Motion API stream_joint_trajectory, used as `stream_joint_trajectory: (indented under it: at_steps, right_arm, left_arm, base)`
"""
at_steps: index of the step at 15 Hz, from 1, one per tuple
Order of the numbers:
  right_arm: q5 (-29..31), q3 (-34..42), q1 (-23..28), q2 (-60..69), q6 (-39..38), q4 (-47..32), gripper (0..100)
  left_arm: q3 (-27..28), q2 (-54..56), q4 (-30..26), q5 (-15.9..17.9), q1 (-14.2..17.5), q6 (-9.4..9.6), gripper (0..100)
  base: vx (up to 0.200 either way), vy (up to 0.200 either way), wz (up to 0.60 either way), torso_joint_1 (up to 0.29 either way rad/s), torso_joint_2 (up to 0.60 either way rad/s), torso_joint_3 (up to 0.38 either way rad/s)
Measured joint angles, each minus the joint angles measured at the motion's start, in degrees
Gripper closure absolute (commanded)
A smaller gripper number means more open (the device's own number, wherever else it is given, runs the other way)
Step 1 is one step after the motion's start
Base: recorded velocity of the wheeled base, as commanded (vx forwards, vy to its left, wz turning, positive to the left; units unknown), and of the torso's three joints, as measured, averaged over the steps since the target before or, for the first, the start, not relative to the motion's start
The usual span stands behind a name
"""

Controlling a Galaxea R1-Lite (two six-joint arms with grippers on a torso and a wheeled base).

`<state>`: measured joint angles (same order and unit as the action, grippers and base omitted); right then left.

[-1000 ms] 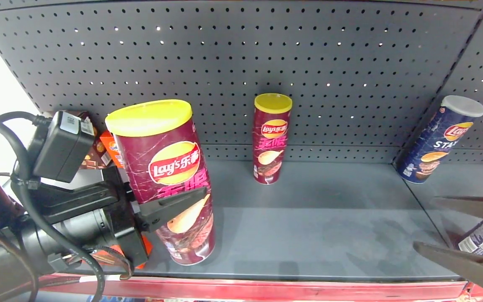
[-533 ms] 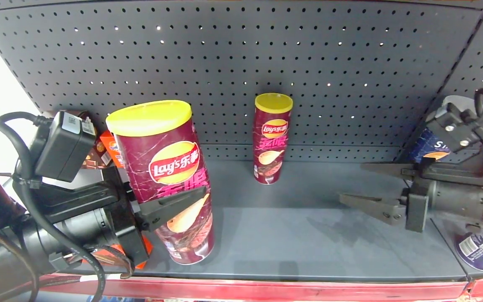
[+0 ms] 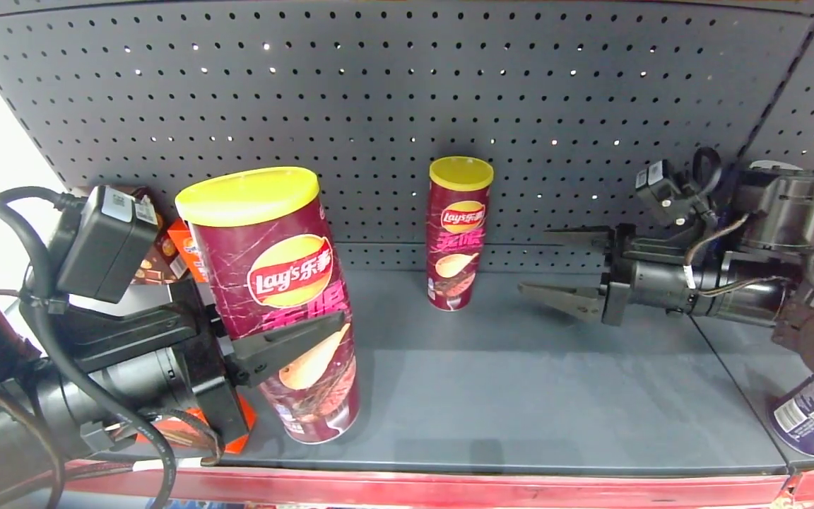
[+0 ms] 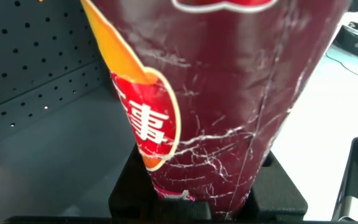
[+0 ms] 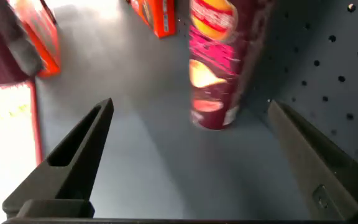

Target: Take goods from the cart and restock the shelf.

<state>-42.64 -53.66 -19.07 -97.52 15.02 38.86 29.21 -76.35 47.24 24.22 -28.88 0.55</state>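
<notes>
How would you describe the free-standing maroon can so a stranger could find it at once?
Look at the grey shelf with the pegboard back wall. Close to that wall, near the middle, stands an upright maroon can with a yellow lid. Unlike its twin at the front edge, no gripper holds it.

Shop — grey pegboard shelf (image 3: 520,396), red edge strip (image 3: 449,486), crisp cans (image 3: 458,233)

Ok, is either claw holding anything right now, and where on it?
The left claw grips the tall maroon chip can with the yellow lid around its lower half. The right claw is open and empty.
</notes>
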Motion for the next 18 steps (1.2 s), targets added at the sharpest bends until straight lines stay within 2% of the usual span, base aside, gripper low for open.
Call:
stream_joint_trajectory:
  at_steps: [2, 4, 9, 11, 15, 18]
  right_arm:
    - [-8.62, -4.6, 2.06, -4.18, 2.0, 0.22, 0]
    - [-11.36, -8.87, 2.86, -8.09, 2.46, 0.27, 0]
    - [-11.25, -16.43, 1.6, -15.21, 1.84, -0.11, 0]
    - [-10.73, -18.44, 0.55, -17.44, -1.15, 0.13, 0]
    - [-6.9, -19.71, -1.71, -20.18, -1.89, 0.24, 0]
    - [-6.38, -19.46, -3.43, -21.21, -1.94, 0.16, 0]
  left_arm:
    - [0.0, -0.09, 0.0, 0.05, 0.0, -0.04, 100]
    - [0.06, -0.17, 0.0, 0.05, 0.0, -0.01, 100]
    - [0.04, -0.24, 0.02, 0.05, 0.05, 0.02, 100]
    - [-0.11, -0.39, 0.02, 0.05, 0.11, 0.0, 100]
    - [-0.11, -0.9, 0.13, 0.09, 0.46, 0.05, 100]
    - [-0.2, -1.12, 0.2, 0.02, 0.55, 0.07, 100]
  base:
    - [0.0, 0.0, 0.0, 0.0, 0.0, 0.0]
    - [0.0, 0.0, 0.0, 0.0, 0.0, 0.0]
    - [0.0, 0.0, 0.0, 0.0, 0.0, 0.0]
    - [0.0, 0.0, 0.0, 0.0, 0.0, 0.0]
    - [0.0, 0.0, 0.0, 0.0, 0.0, 0.0]
    - [0.0, 0.0, 0.0, 0.0, 0.0, 0.0]
